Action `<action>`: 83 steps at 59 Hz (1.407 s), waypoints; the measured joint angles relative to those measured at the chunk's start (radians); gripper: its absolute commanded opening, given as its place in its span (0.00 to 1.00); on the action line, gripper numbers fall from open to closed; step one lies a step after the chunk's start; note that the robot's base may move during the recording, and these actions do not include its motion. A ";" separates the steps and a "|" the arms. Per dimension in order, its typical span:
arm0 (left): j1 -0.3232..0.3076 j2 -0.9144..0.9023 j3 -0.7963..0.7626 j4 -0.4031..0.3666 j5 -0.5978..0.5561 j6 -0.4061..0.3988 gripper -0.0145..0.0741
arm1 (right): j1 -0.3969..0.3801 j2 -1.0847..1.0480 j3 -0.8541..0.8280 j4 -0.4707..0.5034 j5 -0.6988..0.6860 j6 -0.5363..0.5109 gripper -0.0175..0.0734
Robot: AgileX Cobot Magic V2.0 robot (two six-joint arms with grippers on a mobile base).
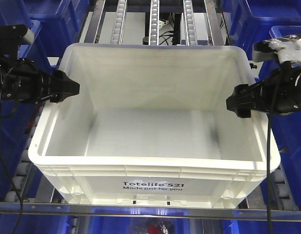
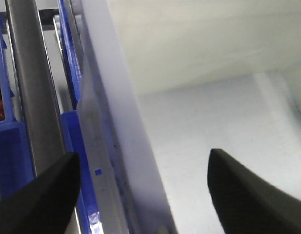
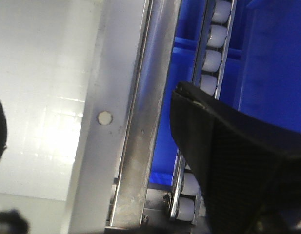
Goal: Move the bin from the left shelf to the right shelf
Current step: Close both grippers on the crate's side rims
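The white bin [image 1: 150, 187] sits square in a lane of the grey flow rack [image 1: 154, 19], its printed side facing the front crossbar [image 1: 140, 208], with dark blue totes [image 1: 287, 29] on both sides. 2 arms reach in slanting downward from opposite sides at rim height. The left gripper [image 1: 67, 90] points inward at the bin's left wall; the wrist view shows its jaws wide apart, straddling that wall, with 1 finger [image 2: 48, 195] outside over the rail and 1 finger [image 2: 248, 195] inside, neither pressing the plastic. The right gripper [image 1: 236, 103] mirrors this at the right wall, with its outer finger [image 3: 223, 156] above a roller rail [image 3: 211, 53] and a clear gap to the wall. Nothing is clamped.
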 measured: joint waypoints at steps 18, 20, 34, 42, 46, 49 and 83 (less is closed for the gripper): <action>0.000 0.036 0.000 0.000 0.021 0.000 0.75 | 0.000 0.021 0.000 -0.001 -0.002 0.010 0.84; 0.000 0.036 0.000 0.000 0.021 0.000 0.75 | 0.000 0.021 0.000 -0.001 -0.002 0.010 0.84; 0.000 0.036 -0.001 0.000 0.021 0.000 0.75 | 0.000 0.028 -0.001 -0.001 -0.003 0.010 0.84; 0.000 0.036 -0.001 0.000 0.022 0.000 0.75 | 0.000 0.047 -0.001 -0.001 -0.004 0.010 0.84; 0.000 0.036 -0.001 0.000 0.026 0.000 0.75 | 0.000 0.054 -0.001 -0.001 -0.005 0.010 0.84; 0.000 0.036 -0.001 0.000 0.031 0.000 0.75 | 0.000 0.058 -0.001 -0.002 -0.005 0.010 0.84; 0.000 0.036 -0.001 0.000 0.047 0.000 0.73 | 0.000 0.093 -0.001 -0.008 -0.040 0.010 0.81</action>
